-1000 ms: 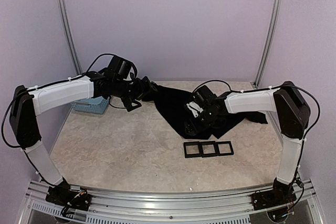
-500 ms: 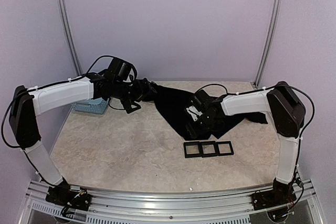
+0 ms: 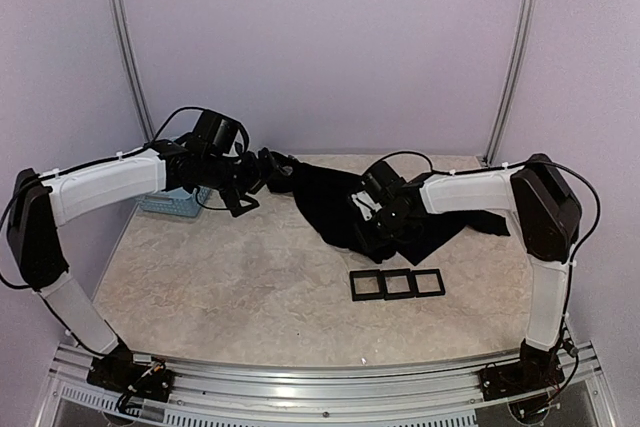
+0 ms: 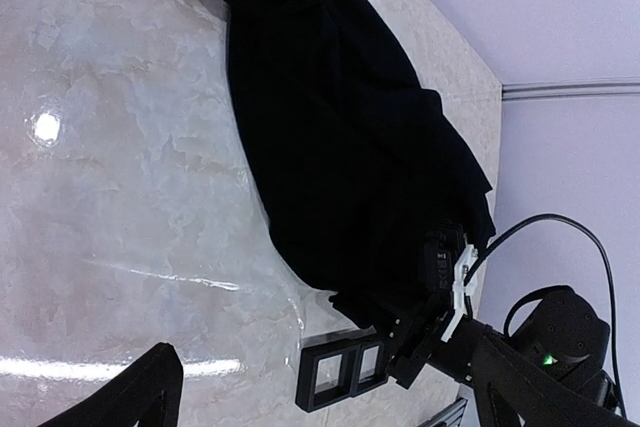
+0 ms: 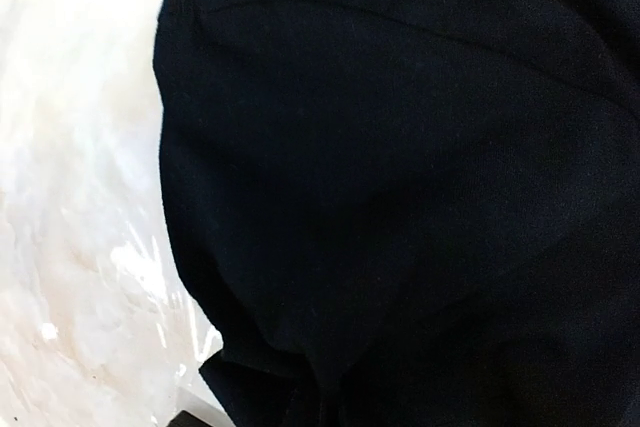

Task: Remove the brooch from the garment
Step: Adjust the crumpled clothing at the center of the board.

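The black garment [image 3: 335, 202] lies crumpled at the back middle of the table; in the left wrist view the garment [image 4: 340, 127] runs from the top down to the right. No brooch shows in any view. My right gripper [image 3: 373, 232] presses into the garment's near edge, shut, and black cloth [image 5: 400, 167] fills its wrist view, gathering into a fold at the bottom middle. My left gripper [image 3: 262, 175] hangs by the garment's left corner. It is open, with its fingertips [image 4: 135, 397] spread wide over bare table.
A row of three small black square frames [image 3: 397, 284] lies just in front of the garment, and the same frames [image 4: 340, 372] show in the left wrist view. A light-blue basket [image 3: 172, 202] stands at the back left under the left arm. Walls close the back and sides.
My right gripper has closed from open onto the garment's near edge. The left arm has drawn a little to the left and stays open.
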{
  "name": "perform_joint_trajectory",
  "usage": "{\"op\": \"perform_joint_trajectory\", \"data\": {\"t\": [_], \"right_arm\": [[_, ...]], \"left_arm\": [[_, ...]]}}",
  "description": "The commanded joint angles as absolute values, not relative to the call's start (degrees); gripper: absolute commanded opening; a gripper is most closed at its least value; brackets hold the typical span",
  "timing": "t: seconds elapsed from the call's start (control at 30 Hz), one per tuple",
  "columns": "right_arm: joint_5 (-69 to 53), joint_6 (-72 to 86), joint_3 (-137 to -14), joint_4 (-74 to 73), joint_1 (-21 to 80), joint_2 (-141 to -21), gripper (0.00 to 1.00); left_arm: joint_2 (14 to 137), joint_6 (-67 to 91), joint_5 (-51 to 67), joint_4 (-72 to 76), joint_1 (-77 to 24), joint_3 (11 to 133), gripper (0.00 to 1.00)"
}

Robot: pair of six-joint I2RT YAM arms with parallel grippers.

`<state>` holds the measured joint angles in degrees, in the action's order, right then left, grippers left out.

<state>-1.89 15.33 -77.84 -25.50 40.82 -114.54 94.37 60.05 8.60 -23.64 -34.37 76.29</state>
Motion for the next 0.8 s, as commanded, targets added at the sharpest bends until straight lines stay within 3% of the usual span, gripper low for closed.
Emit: {"op": "perform_joint_trajectory", "data": {"t": [0.0, 0.3, 0.63, 0.67, 0.77], "right_arm": [[-5.22, 16.13, -83.8, -24.7, 41.49, -114.25, 0.0], [-12.92, 16.64, -93.85, -26.0, 45.58, -113.59, 0.0], [-21.81, 13.81, -97.05, -24.62, 64.52, -113.24, 0.0], [-23.47, 15.14, -98.34, -23.35, 67.42, -113.72, 0.19], [-21.28, 15.58, -99.55, -24.61, 67.86, -112.31, 0.5]], "left_arm": [[90.05, 59.91, 8.96, -24.18, -31.84, 74.66, 0.99], [80.68, 58.03, 6.88, -29.2, -26.7, 73.26, 0.99], [71.31, 58.11, 3.03, -34.98, -25.05, 68.81, 0.99], [69.45, 58.72, 2.56, -35.51, -25.05, 67.59, 0.99], [67.53, 59.23, 2.1, -36.69, -25.93, 66.4, 0.99]]}}
